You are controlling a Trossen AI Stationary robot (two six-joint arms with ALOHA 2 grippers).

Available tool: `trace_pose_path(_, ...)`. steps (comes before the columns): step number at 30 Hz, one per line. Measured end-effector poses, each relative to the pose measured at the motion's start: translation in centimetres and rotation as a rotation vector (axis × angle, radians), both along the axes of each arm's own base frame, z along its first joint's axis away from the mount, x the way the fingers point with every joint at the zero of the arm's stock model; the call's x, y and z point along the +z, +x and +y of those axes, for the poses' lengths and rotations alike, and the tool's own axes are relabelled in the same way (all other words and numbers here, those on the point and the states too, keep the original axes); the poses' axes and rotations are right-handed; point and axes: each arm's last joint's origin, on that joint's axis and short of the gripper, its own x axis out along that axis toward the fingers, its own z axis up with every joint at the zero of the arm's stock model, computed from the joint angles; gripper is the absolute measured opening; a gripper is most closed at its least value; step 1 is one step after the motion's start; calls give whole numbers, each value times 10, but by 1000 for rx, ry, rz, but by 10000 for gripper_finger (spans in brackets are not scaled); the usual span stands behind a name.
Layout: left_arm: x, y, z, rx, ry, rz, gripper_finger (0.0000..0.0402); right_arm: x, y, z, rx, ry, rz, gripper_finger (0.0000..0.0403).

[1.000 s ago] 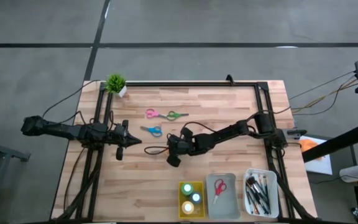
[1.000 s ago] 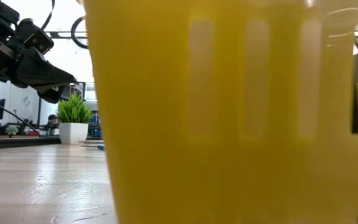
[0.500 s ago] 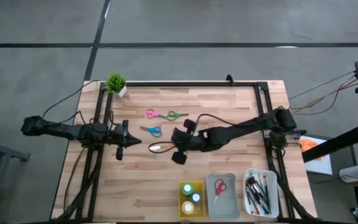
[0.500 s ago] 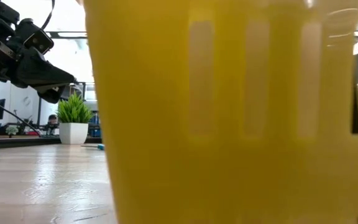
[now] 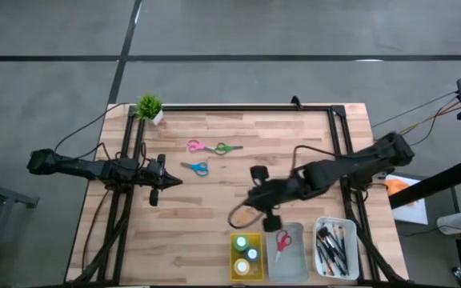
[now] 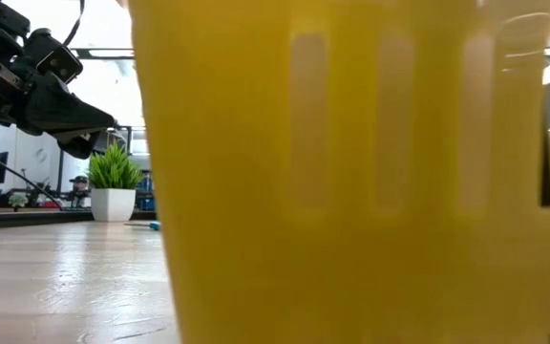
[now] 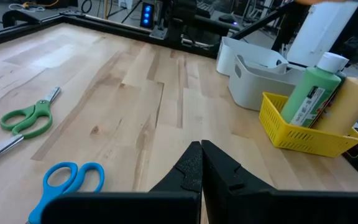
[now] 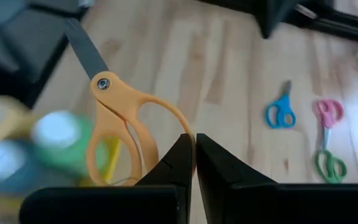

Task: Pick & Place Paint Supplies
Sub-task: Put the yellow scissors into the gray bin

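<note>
Looks like a robotics lab or workshop. The pale wooden butcher-block tabletop sits in a black metal frame on a bare grey concrete floor, cables trail off the right edge, and lit-up electronics racks stand beyond that same edge.

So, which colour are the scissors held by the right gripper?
Orange scissors, shown best in the right wrist view.

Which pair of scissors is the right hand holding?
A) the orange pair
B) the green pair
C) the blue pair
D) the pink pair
A: the right hand is shut on a handle loop of the orange scissors, while the blue, pink and green pairs lie on the table beyond.
</note>
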Motion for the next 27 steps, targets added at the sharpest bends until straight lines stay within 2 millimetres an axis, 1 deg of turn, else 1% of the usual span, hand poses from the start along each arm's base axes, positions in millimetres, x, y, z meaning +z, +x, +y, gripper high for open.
trace_pose_path(3,0,0,0,0,0,0,0,8,-18,11,114,-12,35,11)
trace_pose_path(6,0,0,0,0,0,0,0,9,-35,20,216,-51,97,11)
trace_pose_path(9,0,0,0,-1,0,-1,0,6,-50,29,262,-79,179,11)
trace_pose_path(11,0,0,0,0,0,0,0,3,-59,36,267,-54,241,11)
trace_pose_path(15,0,0,0,-1,0,0,0,-6,-66,54,256,-7,311,11)
trace_pose_path(21,0,0,0,0,0,0,0,-31,-70,79,309,-52,394,11)
trace_pose_path(24,0,0,0,0,0,0,0,-46,-70,85,321,-80,438,11)
trace_pose_path(27,0,0,0,0,0,0,0,-64,-69,87,315,-107,491,11)
